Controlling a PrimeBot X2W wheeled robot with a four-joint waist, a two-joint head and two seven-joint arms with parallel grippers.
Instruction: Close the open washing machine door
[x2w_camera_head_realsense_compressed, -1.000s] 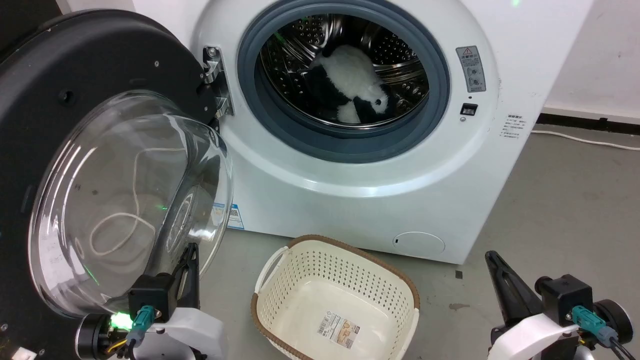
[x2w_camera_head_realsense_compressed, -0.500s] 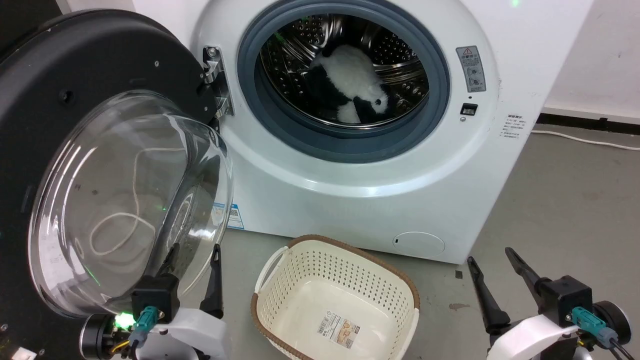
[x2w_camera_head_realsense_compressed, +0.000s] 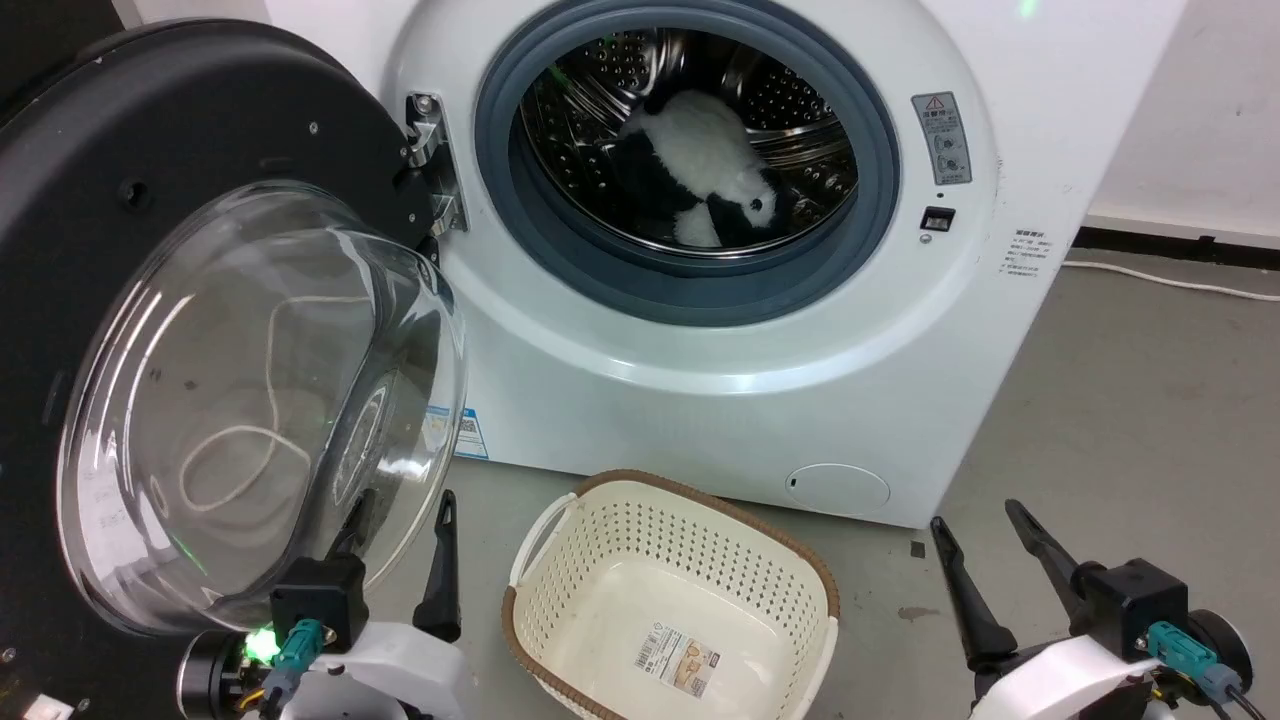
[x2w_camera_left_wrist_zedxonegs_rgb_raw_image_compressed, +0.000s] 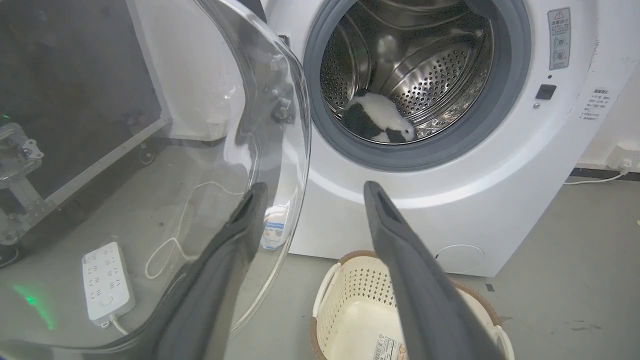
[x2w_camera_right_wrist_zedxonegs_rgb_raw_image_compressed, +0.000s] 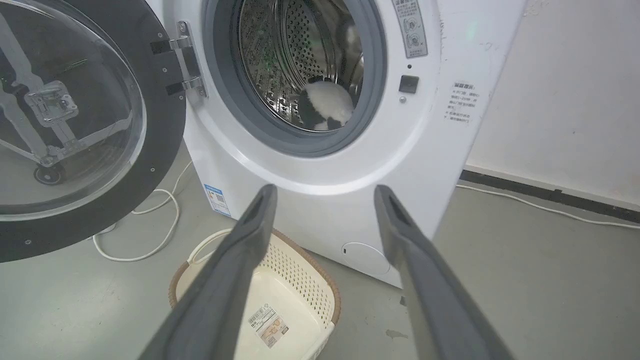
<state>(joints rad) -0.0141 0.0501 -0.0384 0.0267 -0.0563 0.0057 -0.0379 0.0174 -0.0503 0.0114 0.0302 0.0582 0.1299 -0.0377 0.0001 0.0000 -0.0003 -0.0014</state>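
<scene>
The washing machine door (x2w_camera_head_realsense_compressed: 200, 100) stands swung wide to the left, its black rim around a bulging clear glass bowl (x2w_camera_head_realsense_compressed: 250, 400). The white washing machine (x2w_camera_head_realsense_compressed: 700, 390) shows its grey ring and steel drum, with a black-and-white plush (x2w_camera_head_realsense_compressed: 700, 150) inside. My left gripper (x2w_camera_head_realsense_compressed: 400, 505) is open at the lower left, just below the bowl's lower edge; one finger shows through the glass (x2w_camera_left_wrist_zedxonegs_rgb_raw_image_compressed: 200, 125), the other is beside it. My right gripper (x2w_camera_head_realsense_compressed: 972, 512) is open at the lower right, over bare floor, apart from the machine (x2w_camera_right_wrist_zedxonegs_rgb_raw_image_compressed: 425, 150).
A cream perforated basket (x2w_camera_head_realsense_compressed: 660, 478) sits on the floor in front of the machine, between my grippers. A white power strip (x2w_camera_left_wrist_zedxonegs_rgb_raw_image_compressed: 105, 280) and looped cable lie behind the door. Another cable (x2w_camera_head_realsense_compressed: 1150, 275) runs along the right wall. Grey floor lies to the right.
Both grippers have gone from shut to open, their fingers spreading apart. The door and the machine have not moved.
</scene>
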